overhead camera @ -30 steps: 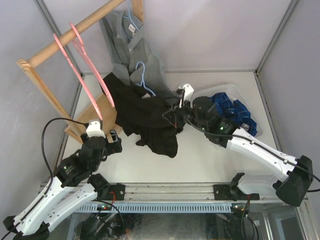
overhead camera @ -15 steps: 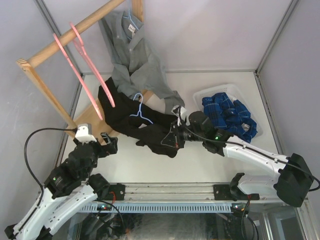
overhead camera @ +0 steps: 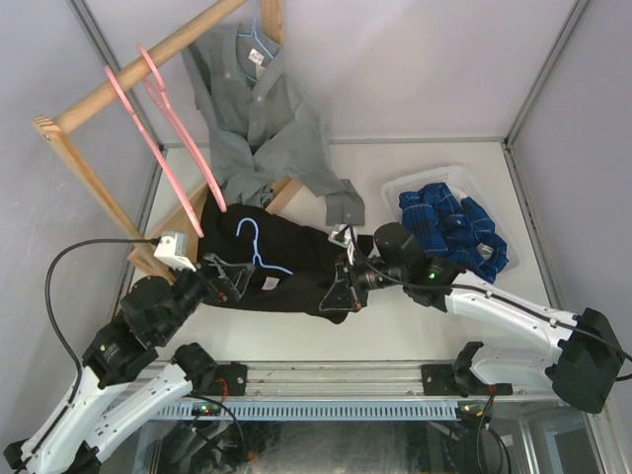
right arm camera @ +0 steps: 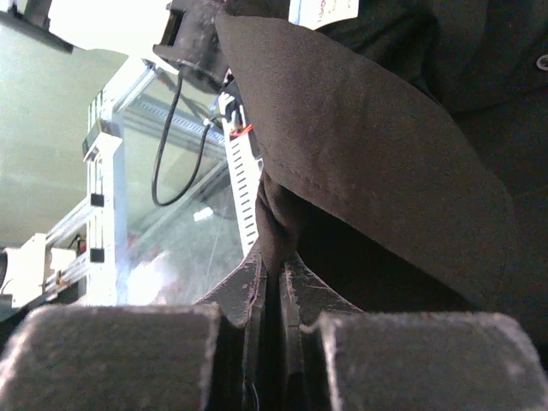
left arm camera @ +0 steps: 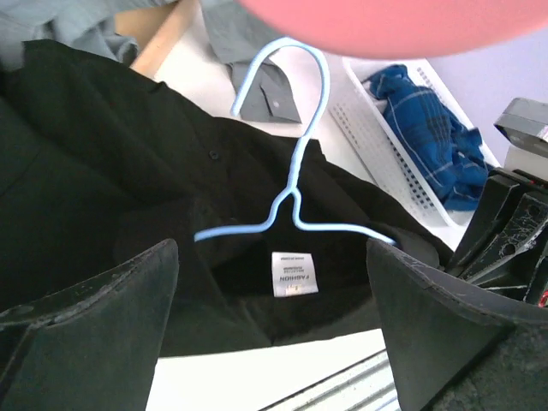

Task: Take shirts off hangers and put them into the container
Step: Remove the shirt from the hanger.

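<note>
A black shirt [overhead camera: 286, 272] is held up above the table with a light-blue wire hanger [overhead camera: 259, 247] still in its collar. My right gripper [overhead camera: 338, 286] is shut on a fold of the black shirt [right arm camera: 385, 163] at its right edge, the cloth pinched in the gripper [right arm camera: 276, 278]. My left gripper [overhead camera: 229, 276] stands open at the shirt's left side. In its wrist view the gripper [left arm camera: 274, 342] faces the hanger [left arm camera: 295, 163] and the collar label [left arm camera: 292, 274], holding nothing. A grey shirt [overhead camera: 262, 114] hangs on the rack. The white container [overhead camera: 464, 183] holds a blue plaid shirt [overhead camera: 454, 227].
A wooden rack [overhead camera: 148, 61] stands at the back left, its foot [overhead camera: 183, 222] on the table. Two bare pink hangers [overhead camera: 163, 133] hang from its rail. A pink blur [left arm camera: 385, 17] fills the top of the left wrist view. A metal rail [overhead camera: 326, 380] runs along the near edge.
My right gripper has lowered the black shirt, hanger still in it, a little, still above the table. My left gripper has risen at the shirt's left side.
</note>
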Available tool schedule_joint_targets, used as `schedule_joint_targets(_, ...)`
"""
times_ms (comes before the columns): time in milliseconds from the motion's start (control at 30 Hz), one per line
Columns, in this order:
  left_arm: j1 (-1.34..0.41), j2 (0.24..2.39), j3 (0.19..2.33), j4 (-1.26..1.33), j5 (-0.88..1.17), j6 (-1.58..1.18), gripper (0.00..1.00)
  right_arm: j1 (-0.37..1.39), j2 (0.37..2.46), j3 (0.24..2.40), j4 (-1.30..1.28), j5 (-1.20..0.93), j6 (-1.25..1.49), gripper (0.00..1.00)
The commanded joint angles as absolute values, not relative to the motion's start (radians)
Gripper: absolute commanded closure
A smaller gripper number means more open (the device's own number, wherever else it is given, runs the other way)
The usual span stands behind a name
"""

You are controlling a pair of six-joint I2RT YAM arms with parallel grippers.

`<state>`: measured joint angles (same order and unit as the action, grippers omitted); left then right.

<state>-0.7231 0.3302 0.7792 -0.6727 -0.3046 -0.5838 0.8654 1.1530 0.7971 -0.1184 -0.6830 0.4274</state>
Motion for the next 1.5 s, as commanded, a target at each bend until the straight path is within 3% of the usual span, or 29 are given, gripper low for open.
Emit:
schedule_joint_targets(0, -0.718, 0.379, 0.816, -0.590, -0.194, -0.594, 0.08, 0.880, 1.111, 0.820, -0.132, -0.821, 0.367, 1.00)
schedule_joint_targets(367, -0.718, 0.415, 0.806, -0.588, -0.197, -0.599, 0.13, 0.870, 1.038, 0.819, -0.151, -0.711, 0.349, 1.00)
schedule_joint_targets(700, -0.718, 0.265, 0.833, -0.615, -0.305, -0.609, 0.10, 0.842, 0.579, 0.823, -0.210, -0.136, 0.191, 1.00)
schedule_joint_targets(800, -0.718, 0.225, 0.843, -0.630, -0.356, -0.607, 0.07, 0.842, 0.437, 0.823, -0.121, -0.031, 0.182, 1.00)
schedule_joint_targets(900, -0.718, 0.199, 0.853, -0.645, -0.394, -0.603, 0.07, 0.842, 0.373, 0.825, -0.058, -0.078, 0.169, 1.00)
schedule_joint_targets(1200, -0.718, 0.166, 0.860, -0.664, -0.448, -0.609, 0.05, 0.842, 0.307, 0.845, 0.065, -0.072, 0.167, 1.00)
schedule_joint_targets(1467, -0.719, 0.161, 0.844, -0.668, -0.463, -0.622, 0.05, 0.842, 0.513, 1.118, 0.147, -0.063, 0.022, 1.00)
